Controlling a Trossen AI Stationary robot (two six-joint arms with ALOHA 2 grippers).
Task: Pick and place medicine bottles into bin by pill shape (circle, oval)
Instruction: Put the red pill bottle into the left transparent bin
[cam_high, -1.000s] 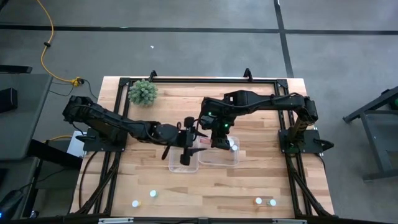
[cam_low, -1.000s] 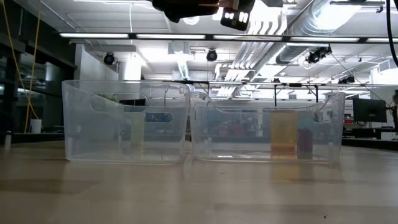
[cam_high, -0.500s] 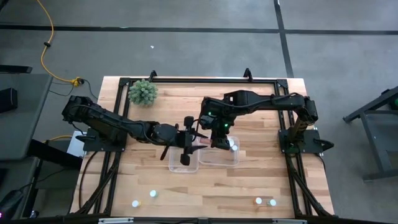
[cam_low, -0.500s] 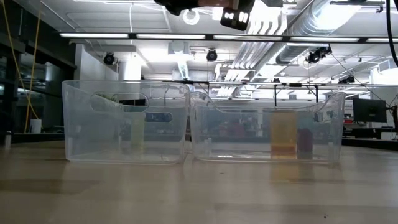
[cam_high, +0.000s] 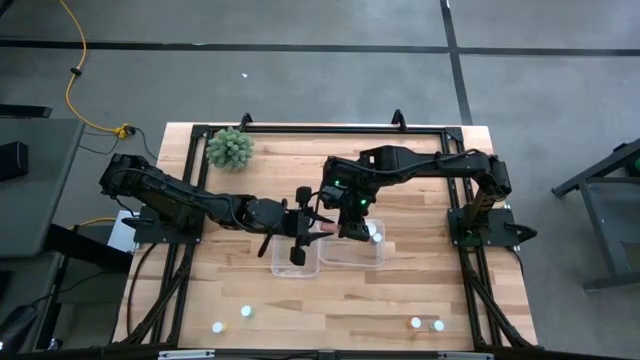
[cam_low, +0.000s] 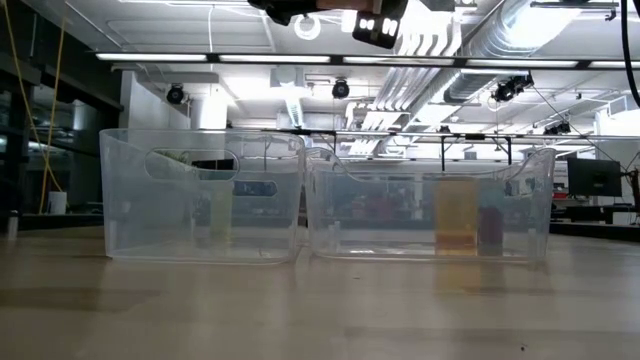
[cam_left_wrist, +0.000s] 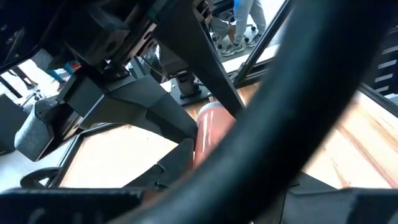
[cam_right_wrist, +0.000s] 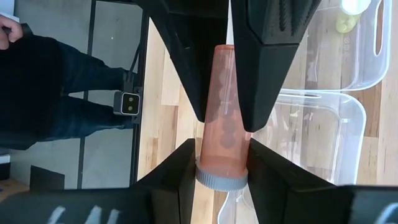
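One orange medicine bottle hangs above the two clear bins, clamped at both ends: the right gripper pinches its body, the left gripper closes on its capless end.

Industrial lab, exposed ceiling ducts, strip lights, monitors, concrete floor

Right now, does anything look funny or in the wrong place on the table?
One thing: an orange medicine bottle hangs in the air above the two clear bins, pinched at once by the right gripper and the left gripper. Four small bottles stand loose near the table's front edge. Nothing looks spilled or broken.
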